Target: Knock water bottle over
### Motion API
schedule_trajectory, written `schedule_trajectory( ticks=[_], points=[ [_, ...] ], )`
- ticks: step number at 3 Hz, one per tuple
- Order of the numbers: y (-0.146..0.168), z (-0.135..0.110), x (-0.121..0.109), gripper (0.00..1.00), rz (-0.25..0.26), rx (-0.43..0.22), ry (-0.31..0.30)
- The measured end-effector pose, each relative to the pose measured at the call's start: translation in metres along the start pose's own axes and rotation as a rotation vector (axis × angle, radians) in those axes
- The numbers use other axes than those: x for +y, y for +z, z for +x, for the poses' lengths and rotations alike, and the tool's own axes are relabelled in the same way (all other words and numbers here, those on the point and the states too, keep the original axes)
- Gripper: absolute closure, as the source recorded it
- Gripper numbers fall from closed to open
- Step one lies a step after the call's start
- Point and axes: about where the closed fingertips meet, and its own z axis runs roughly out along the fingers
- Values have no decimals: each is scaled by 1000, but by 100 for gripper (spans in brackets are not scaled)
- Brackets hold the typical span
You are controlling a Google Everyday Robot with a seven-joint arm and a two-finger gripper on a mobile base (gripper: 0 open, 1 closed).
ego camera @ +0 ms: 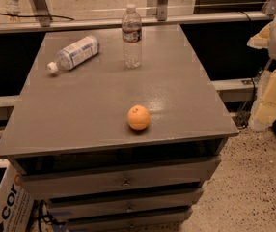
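Note:
The water bottle (131, 36) stands upright near the back middle of the grey table top (80, 110). It is clear and ribbed, with a white cap and a narrow dark red-and-white label band. My gripper shows in this view. Its pale cream parts show at the right edge, off the table and well to the right of the bottle.
A second bottle (74, 53) with a large white and light-blue label lies on its side at the back left. An orange (138, 117) sits near the front edge. Drawers run below the top. A metal rail (80, 24) runs behind the table, and a cardboard box (5, 209) stands at the lower left.

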Motion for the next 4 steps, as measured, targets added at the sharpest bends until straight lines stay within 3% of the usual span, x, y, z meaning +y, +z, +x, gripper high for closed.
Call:
schedule_trajectory(
  ticks=[4],
  points=[
    [0, 0, 0, 0, 0, 0, 0]
  ],
)
